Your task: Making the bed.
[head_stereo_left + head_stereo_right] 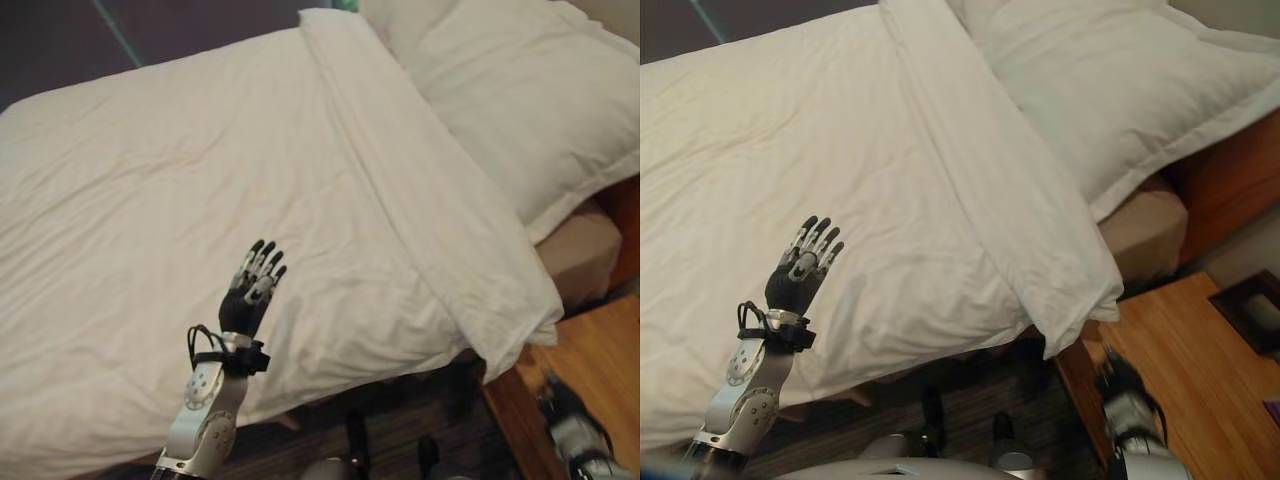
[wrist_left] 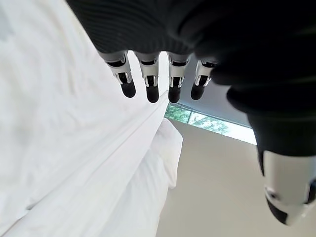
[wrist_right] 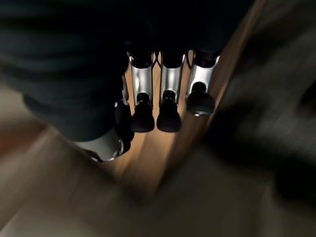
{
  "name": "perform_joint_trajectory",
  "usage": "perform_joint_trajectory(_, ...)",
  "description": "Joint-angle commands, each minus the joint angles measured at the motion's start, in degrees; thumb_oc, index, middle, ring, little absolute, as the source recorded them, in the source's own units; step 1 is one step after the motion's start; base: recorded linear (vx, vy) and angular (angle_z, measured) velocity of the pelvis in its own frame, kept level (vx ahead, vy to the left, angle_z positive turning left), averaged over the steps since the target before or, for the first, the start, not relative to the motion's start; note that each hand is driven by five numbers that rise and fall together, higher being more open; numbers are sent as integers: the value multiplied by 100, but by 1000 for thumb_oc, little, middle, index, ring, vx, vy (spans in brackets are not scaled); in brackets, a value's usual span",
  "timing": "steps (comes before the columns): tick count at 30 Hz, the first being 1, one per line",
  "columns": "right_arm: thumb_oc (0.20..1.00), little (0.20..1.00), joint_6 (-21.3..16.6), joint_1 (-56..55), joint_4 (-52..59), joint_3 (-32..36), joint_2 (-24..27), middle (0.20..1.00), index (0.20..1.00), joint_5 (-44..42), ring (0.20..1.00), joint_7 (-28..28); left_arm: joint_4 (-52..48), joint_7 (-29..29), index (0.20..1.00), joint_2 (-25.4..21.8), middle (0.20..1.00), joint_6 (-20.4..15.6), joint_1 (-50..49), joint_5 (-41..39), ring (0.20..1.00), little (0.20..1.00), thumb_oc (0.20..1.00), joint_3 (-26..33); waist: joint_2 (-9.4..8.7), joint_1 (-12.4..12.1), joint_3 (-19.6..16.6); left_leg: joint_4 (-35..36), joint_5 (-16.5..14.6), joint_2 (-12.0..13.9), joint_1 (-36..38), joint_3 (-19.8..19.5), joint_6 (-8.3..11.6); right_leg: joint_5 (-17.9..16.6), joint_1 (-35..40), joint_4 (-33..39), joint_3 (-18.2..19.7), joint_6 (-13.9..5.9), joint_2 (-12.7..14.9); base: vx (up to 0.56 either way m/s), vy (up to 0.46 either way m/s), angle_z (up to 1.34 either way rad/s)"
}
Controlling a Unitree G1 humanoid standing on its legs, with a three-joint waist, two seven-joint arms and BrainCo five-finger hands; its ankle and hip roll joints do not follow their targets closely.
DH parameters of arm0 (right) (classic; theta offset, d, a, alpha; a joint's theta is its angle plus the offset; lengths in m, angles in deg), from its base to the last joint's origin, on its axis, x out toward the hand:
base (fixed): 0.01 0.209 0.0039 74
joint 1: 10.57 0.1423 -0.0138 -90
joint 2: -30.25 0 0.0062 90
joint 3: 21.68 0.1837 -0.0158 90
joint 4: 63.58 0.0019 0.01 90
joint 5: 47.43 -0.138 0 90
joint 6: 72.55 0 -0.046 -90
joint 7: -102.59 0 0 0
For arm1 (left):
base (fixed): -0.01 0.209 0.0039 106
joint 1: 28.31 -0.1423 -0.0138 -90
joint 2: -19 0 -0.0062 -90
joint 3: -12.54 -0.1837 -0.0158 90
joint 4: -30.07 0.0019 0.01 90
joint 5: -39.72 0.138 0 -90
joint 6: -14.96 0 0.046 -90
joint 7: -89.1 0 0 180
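Note:
A white duvet [image 1: 180,200] covers the bed, lightly wrinkled, with a folded-back band [image 1: 430,190] running across it below the pillows. Its near corner [image 1: 520,340] hangs over the bed's side. Two white pillows [image 1: 520,90] lie at the head, upper right. My left hand [image 1: 250,290] is raised over the duvet near the bed's near edge, fingers [image 2: 150,84] straight and apart, holding nothing. My right hand [image 1: 1125,385] hangs low at the lower right, beside the bed over the wooden top, and its fingers [image 3: 165,106] are curled and empty.
A wooden bedside table [image 1: 1200,380] stands at the lower right, with a dark tray-like object [image 1: 1250,310] on its far end. The beige mattress base [image 1: 585,250] shows under the pillows. Dark carpet [image 1: 400,410] lies along the bed's near side.

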State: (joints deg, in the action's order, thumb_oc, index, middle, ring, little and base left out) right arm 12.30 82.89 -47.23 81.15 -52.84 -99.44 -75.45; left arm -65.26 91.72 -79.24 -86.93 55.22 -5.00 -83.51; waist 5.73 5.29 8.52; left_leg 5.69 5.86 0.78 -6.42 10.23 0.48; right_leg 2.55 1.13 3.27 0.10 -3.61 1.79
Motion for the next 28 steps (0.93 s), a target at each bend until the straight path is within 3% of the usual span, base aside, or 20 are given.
perform_joint_trajectory(1, 200, 200, -98, 399, -94, -125, 63, 200, 200, -109, 200, 81, 1, 62, 1000, 230, 1000, -275, 325, 2, 1000, 1000, 1000, 247, 62, 61, -3, -69, -605, -123, 682, 229, 119, -567, -549, 173, 124, -261, -46, 14, 9, -22)
perform_joint_trajectory(6, 200, 200, -173, 302, 179, -224, 36, 200, 200, 48, 200, 47, 27, 53, 1000, 220, 1000, -283, 361, 75, 1000, 1000, 1000, 251, 40, 145, -23, -69, -617, -117, 708, 267, 117, -571, -535, 173, 180, -264, -59, -14, 9, -18)
perform_joint_trajectory(8, 200, 200, -399, 195, 1034, -379, 61, 200, 200, 310, 200, -76, 344, 78, 1000, 192, 1000, -212, 316, 267, 1000, 1000, 1000, 156, -6, 215, -35, -69, -613, -113, 719, 306, 117, -597, -528, 173, 206, -270, -64, -34, 11, -3)
perform_joint_trajectory(9, 351, 351, -493, 136, 1465, -427, 81, 351, 351, 453, 351, -157, 500, 71, 1000, 170, 1000, -173, 280, 398, 1000, 1000, 1000, 115, -19, 242, -39, -69, -610, -109, 720, 308, 116, -605, -528, 173, 210, -272, -64, -32, 13, -2)
perform_joint_trajectory(10, 1000, 1000, -586, 24, 2054, -458, 71, 1000, 1000, 611, 1000, -249, 743, 36, 1000, 175, 1000, -127, 234, 549, 1000, 1000, 1000, 69, -41, 271, -51, -69, -608, -105, 717, 305, 115, -613, -533, 173, 216, -276, -67, -38, 16, -2)
perform_joint_trajectory(12, 1000, 1000, -799, -319, 3570, -550, 6, 1000, 1000, 1095, 1000, -328, 1309, 145, 1000, 256, 1000, 84, 33, 809, 1000, 1000, 1000, -164, -108, 338, -79, -69, -603, -98, 730, 304, 97, -643, -526, 173, 230, -274, -77, -16, 7, -2)
perform_joint_trajectory(16, 1000, 1000, -905, -646, 4576, -894, -293, 1000, 1000, 1541, 1000, -268, 1766, 177, 1000, 330, 1000, 235, -284, 1321, 1000, 1000, 1000, -385, -223, 309, -150, -69, -614, -81, 788, 306, 73, -667, -473, 173, 193, -272, -84, -5, 3, 1)
perform_joint_trajectory(22, 1000, 1000, -783, -1066, 5438, -1841, -356, 1000, 1000, 2407, 1000, -71, 1766, 173, 1000, 383, 1000, 282, -564, 1745, 1000, 1000, 1000, -589, -439, 218, -222, -69, -645, -40, 968, 238, 47, -599, -280, 119, 101, -221, -119, -2, -1, 2)
perform_joint_trajectory(28, 1000, 1000, -712, -1161, 5471, -2429, -345, 1000, 1000, 2552, 1000, 111, 1817, 202, 1000, 323, 1000, 206, -588, 1951, 1000, 1000, 1000, -779, -566, 145, -265, -69, -660, -35, 1052, 151, 55, -539, -145, 112, 2, -219, -121, 4, -2, 3)
